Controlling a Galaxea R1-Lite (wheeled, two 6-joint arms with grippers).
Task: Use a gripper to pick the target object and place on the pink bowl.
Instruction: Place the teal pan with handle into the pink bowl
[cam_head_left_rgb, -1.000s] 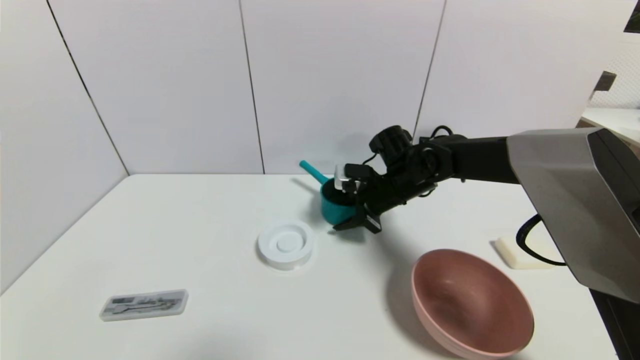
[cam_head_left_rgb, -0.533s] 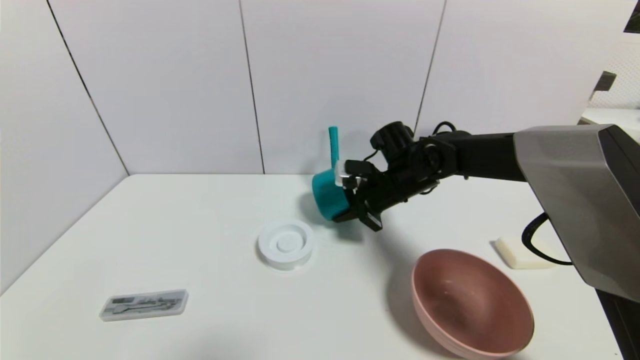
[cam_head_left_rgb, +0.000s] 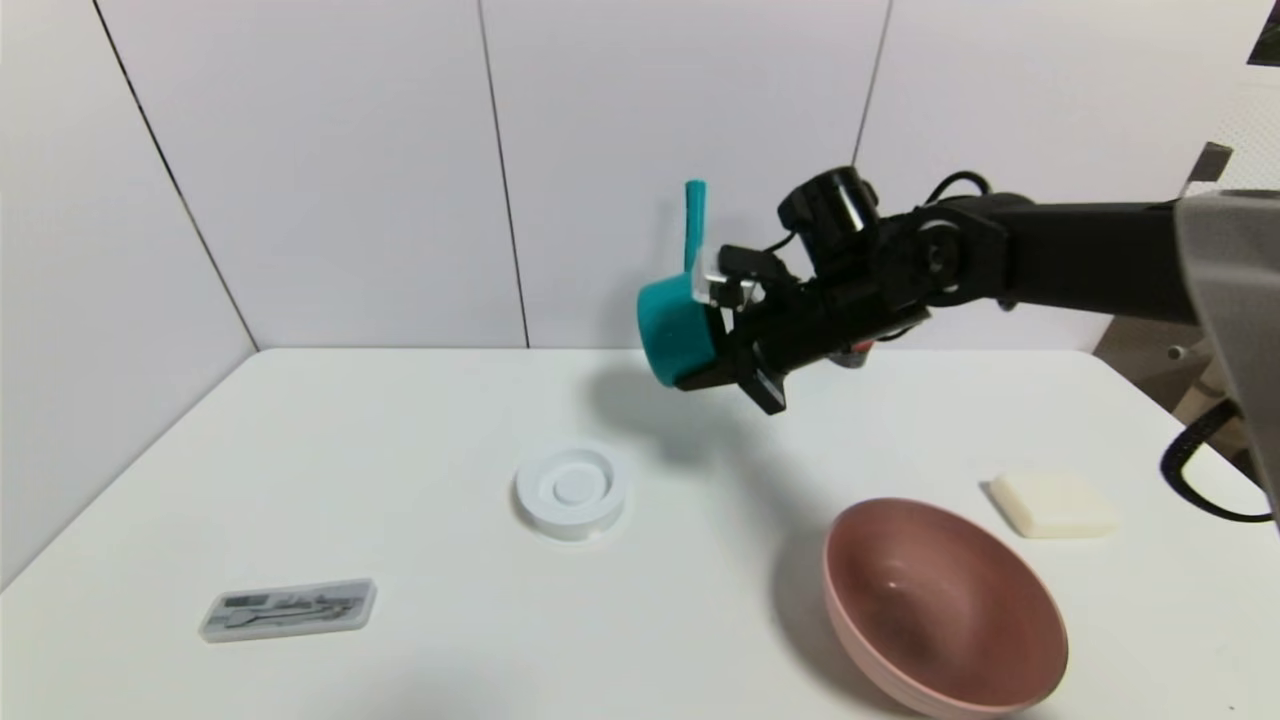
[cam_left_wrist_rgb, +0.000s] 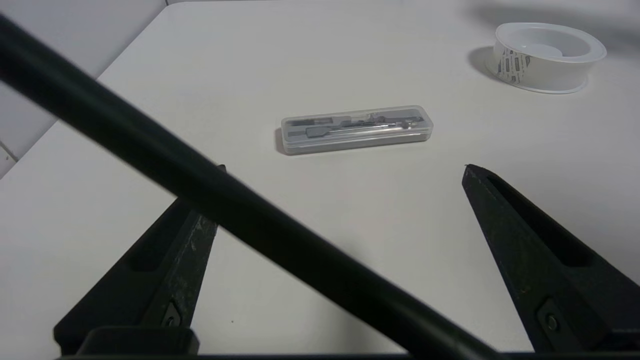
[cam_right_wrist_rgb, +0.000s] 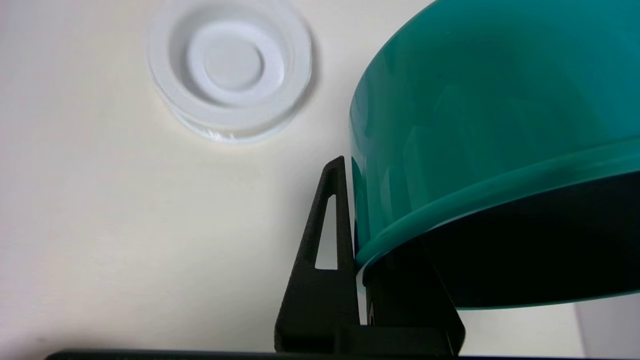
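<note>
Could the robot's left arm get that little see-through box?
Probably yes: the left gripper looks open, the see-through box lies just beyond its fingertips, and nothing seems to stand between them.

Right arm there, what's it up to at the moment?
The right gripper has the teal saucepan pinched by its wall, tipped on its side and clear of the table. The pink bowl waits nearer the robot, with nothing in it. The left gripper is idle near a clear case.
</note>
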